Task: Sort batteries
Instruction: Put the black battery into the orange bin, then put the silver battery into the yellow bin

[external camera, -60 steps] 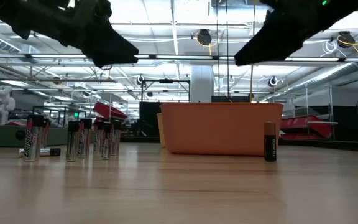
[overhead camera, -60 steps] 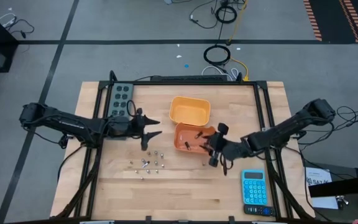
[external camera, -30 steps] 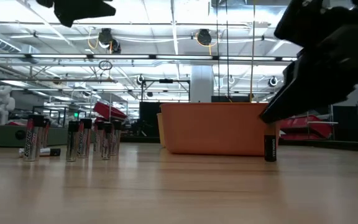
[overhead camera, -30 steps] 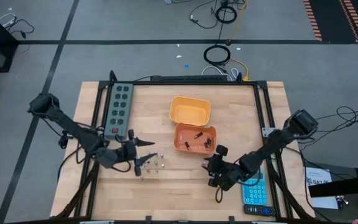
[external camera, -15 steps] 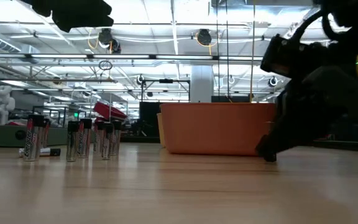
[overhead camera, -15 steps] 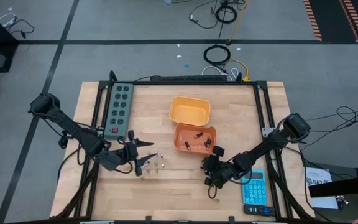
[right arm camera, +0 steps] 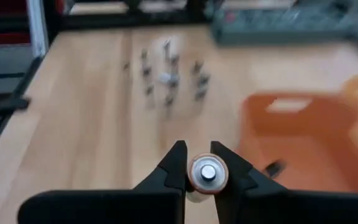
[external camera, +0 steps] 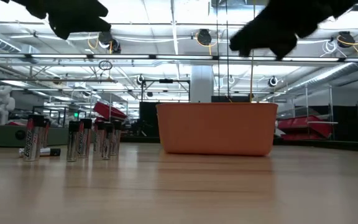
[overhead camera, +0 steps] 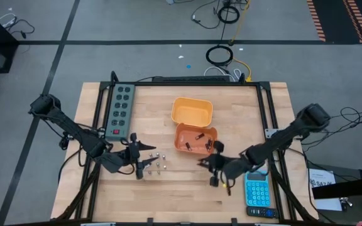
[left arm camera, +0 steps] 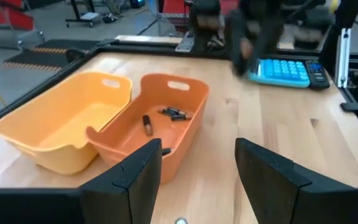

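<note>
My right gripper (overhead camera: pixel 212 164) hangs above the table just near of the darker orange bin (overhead camera: pixel 197 139), shut on one battery (right arm camera: pixel 208 174), which the right wrist view shows end-on. Dark batteries (left arm camera: pixel 169 113) lie in that bin; a lighter orange bin (overhead camera: pixel 192 111) stands against its far side. Several silvery batteries (overhead camera: pixel 156 164) stand on end on the table left of centre (external camera: pixel 73 140), one lying flat (external camera: pixel 42 151). My left gripper (overhead camera: pixel 142 157) hovers open at their left side, with nothing between its fingers (left arm camera: pixel 145 180). My right gripper pinches the battery's round sides (right arm camera: pixel 194 180) between its two fingertips, close to the end that faces the wrist camera. The fingers slant down toward the table's left. The battery is lifted clear of the table.
A grey power strip (overhead camera: pixel 119 108) lies along the far left of the table. A blue calculator (overhead camera: pixel 256 188) lies near the front right, close to my right arm. Bare wood stretches between the silvery batteries and the bins.
My right gripper came down at the dark battery standing on the table in front of the darker orange bin, took hold of it and rose, lifting it clear of the table. My left gripper has moved toward the near side of the table.
</note>
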`<move>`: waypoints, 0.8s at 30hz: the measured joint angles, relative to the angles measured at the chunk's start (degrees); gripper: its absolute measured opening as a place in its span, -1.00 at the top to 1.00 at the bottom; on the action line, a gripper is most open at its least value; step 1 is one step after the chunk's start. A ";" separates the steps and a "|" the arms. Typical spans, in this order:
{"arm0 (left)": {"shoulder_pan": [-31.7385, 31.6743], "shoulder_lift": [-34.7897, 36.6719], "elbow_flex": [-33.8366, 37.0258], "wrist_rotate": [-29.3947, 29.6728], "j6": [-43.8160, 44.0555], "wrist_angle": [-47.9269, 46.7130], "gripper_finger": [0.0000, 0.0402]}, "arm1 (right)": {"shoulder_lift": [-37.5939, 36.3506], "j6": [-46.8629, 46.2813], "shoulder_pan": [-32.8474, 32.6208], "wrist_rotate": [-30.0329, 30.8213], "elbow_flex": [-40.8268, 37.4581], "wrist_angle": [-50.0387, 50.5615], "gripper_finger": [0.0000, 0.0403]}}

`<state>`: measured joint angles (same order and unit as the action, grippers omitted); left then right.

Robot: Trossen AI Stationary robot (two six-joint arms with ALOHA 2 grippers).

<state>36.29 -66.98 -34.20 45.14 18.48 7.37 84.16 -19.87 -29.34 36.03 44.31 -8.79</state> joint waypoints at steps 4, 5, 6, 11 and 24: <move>0.27 -0.02 -0.01 0.01 3.39 -3.20 -0.06 | -3.14 2.57 5.03 1.62 -0.02 8.38 0.86; 0.45 -0.02 0.00 0.01 4.53 -4.15 -0.06 | -3.19 2.69 6.29 1.57 -0.02 10.20 0.86; 0.65 -0.04 0.00 0.01 5.86 -5.16 -0.06 | -3.18 2.67 7.60 1.54 -0.02 11.52 0.83; 0.87 -0.08 0.00 -5.09 14.22 -10.14 -0.06 | -0.61 1.62 12.88 -2.25 -0.11 13.30 0.44; 12.58 -0.12 0.00 6.43 35.81 -21.18 -0.06 | -3.17 9.91 7.71 4.39 -2.69 -1.49 0.14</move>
<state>48.88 -67.10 -34.20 51.57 54.28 -13.81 80.99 -9.96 -21.63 40.42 41.63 -10.28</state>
